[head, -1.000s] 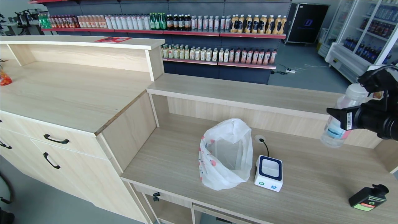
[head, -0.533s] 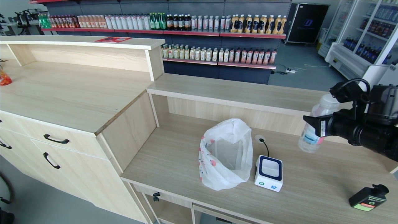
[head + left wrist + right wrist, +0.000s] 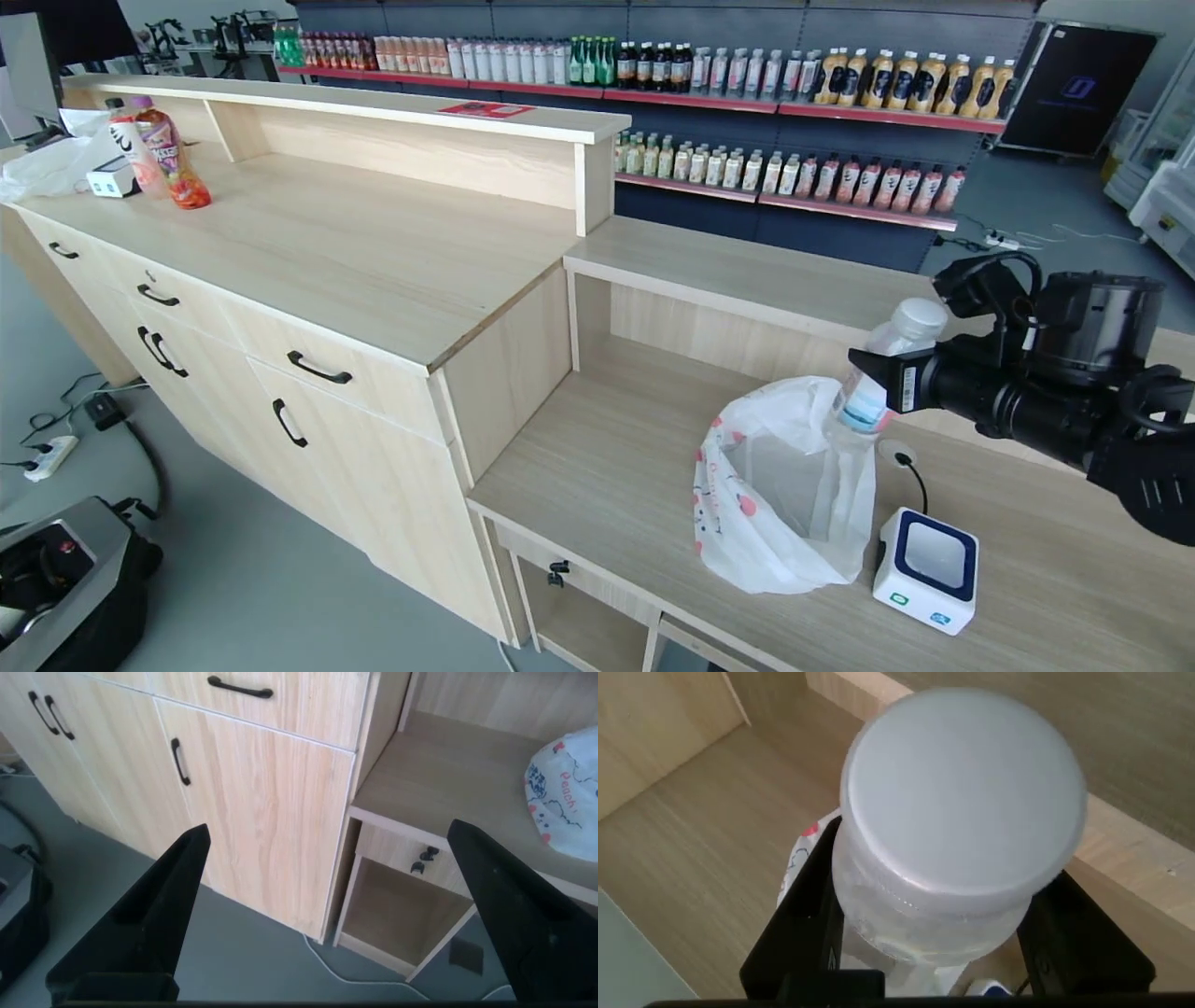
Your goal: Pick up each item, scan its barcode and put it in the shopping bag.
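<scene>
1. Clear plastic bottle (image 3: 866,403) hangs upright over the shopping bag's (image 3: 747,523) far right rim, the right gripper (image 3: 885,371) clamped just under its cap (light, slick, likely dentable).
2. The left gripper (image 3: 327,924) is spread wide, holding nothing.
3. Its jaws pinch the stiff neck, the safest hold.

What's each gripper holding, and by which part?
Right gripper holds the clear bottle by its shoulder, just below the cap. Left gripper is open, empty.

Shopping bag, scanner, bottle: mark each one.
shopping bag (image 3: 747,537), head view, on its front wall.
scanner (image 3: 927,556), head view, on its top window.
bottle (image 3: 964,803), right wrist view, on its white cap.
</scene>
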Robot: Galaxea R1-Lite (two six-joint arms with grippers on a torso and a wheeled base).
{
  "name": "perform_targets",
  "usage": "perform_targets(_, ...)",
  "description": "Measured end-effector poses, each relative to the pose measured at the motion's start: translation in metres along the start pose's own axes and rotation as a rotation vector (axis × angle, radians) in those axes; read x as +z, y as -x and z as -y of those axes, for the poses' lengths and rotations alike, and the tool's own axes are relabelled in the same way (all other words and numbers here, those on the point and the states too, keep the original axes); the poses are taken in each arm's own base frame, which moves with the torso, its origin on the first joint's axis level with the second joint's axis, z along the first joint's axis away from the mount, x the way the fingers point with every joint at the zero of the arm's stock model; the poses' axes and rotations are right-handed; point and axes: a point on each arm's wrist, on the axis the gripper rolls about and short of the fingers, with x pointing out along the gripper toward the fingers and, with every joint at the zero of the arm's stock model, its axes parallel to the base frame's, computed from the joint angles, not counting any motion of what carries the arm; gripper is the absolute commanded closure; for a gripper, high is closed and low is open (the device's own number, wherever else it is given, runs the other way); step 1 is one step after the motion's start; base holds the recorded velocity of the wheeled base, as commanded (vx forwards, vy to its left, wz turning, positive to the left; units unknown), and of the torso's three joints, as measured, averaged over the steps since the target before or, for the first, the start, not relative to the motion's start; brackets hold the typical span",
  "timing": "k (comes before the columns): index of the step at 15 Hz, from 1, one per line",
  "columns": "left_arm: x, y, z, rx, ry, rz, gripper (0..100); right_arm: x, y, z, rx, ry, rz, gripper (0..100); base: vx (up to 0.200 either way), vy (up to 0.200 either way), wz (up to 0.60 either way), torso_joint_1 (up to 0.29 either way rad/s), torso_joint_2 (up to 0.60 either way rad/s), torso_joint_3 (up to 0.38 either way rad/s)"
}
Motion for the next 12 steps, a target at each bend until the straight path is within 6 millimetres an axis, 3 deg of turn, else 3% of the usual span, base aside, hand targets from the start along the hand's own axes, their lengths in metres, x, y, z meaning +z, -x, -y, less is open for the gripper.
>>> perform_targets(4,0.0,0.0,0.0,0.0,0.0,0.0,0,-0.027,-0.036,0.013,0.007,-0.014,0.043,100,0.0,0.0,0.0,0.0,0.0,0.0)
perform_targets(8,0.0,0.0,0.0,-0.001,0.0,0.0,0,-0.065,-0.071,0.031,-0.018,-0.026,-0.028,100,0.0,0.0,0.0,0.0,0.0,0.0)
perform_targets(12,0.0,0.0,0.0,0.0,0.0,0.0,0,-0.082,-0.094,0.04,0.005,-0.03,-0.037,100,0.0,0.0,0.0,0.0,0.0,0.0)
